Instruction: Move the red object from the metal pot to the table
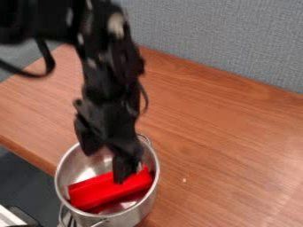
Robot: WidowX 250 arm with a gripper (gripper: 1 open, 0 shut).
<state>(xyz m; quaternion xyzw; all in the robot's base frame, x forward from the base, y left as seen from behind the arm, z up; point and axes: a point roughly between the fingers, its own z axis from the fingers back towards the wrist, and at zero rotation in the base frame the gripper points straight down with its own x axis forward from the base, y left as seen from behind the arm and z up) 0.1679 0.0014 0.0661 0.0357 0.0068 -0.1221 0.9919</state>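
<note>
The claw [109, 152] is being held spread apart and pointed straight down over the metal pot [83, 160], fingers straddling the pot's inside so they can drop on either side of the red object [106, 189]. The red object is lying flat on the pot bottom, slanted across most of its width, not yet gripped (contact with the fingertips is being blurred out, so touching cannot be confirmed). The pot is sitting near the front edge of the surface [225, 106], where bare wood beside it is being left available for set-down.
</note>
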